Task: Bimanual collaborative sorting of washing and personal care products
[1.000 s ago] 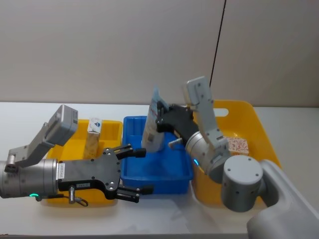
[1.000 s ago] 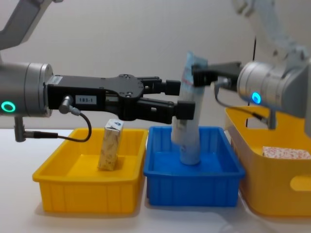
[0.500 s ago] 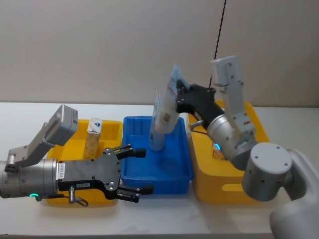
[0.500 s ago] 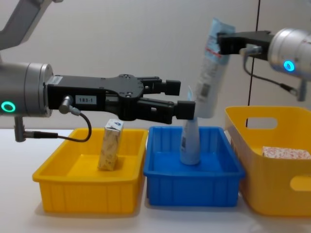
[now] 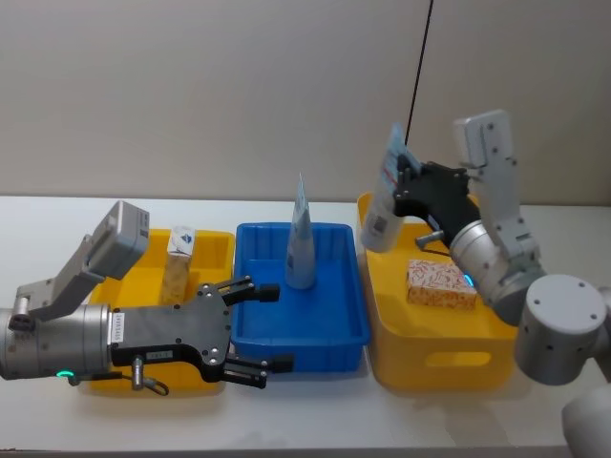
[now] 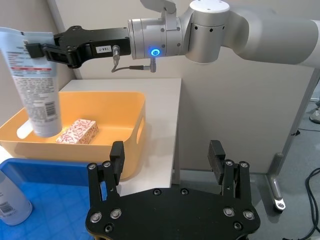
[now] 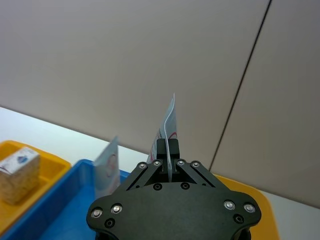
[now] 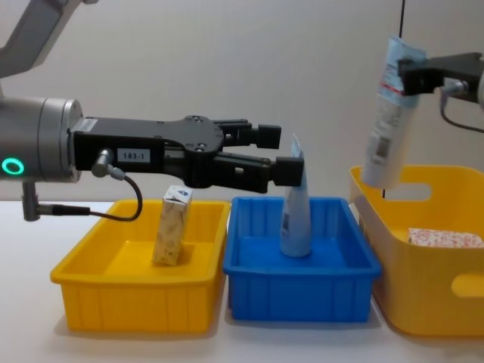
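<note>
My right gripper (image 5: 406, 183) (image 8: 409, 76) is shut on the crimped end of a white and light-blue tube (image 5: 380, 208) (image 8: 384, 128) (image 6: 36, 82). The tube hangs tilted over the far-left corner of the large yellow bin (image 5: 439, 358). A white box with red floral print (image 5: 441, 284) (image 6: 77, 132) lies in that bin. A second light-blue tube (image 5: 301, 243) (image 8: 295, 210) stands upright in the blue bin (image 5: 320, 340). A cream carton (image 5: 179, 262) (image 8: 172, 227) stands in the left yellow bin (image 5: 143, 277). My left gripper (image 5: 277, 327) (image 8: 283, 153) (image 6: 166, 152) hovers open and empty over the blue bin's front.
The three bins stand side by side on a white table (image 5: 315, 410), with a bare strip of table in front of them. A plain wall is close behind, and a thin black seam runs down near my right arm.
My right gripper has carried the tube up out of the blue bin and to the right, over the large yellow bin. The left arm has not moved.
</note>
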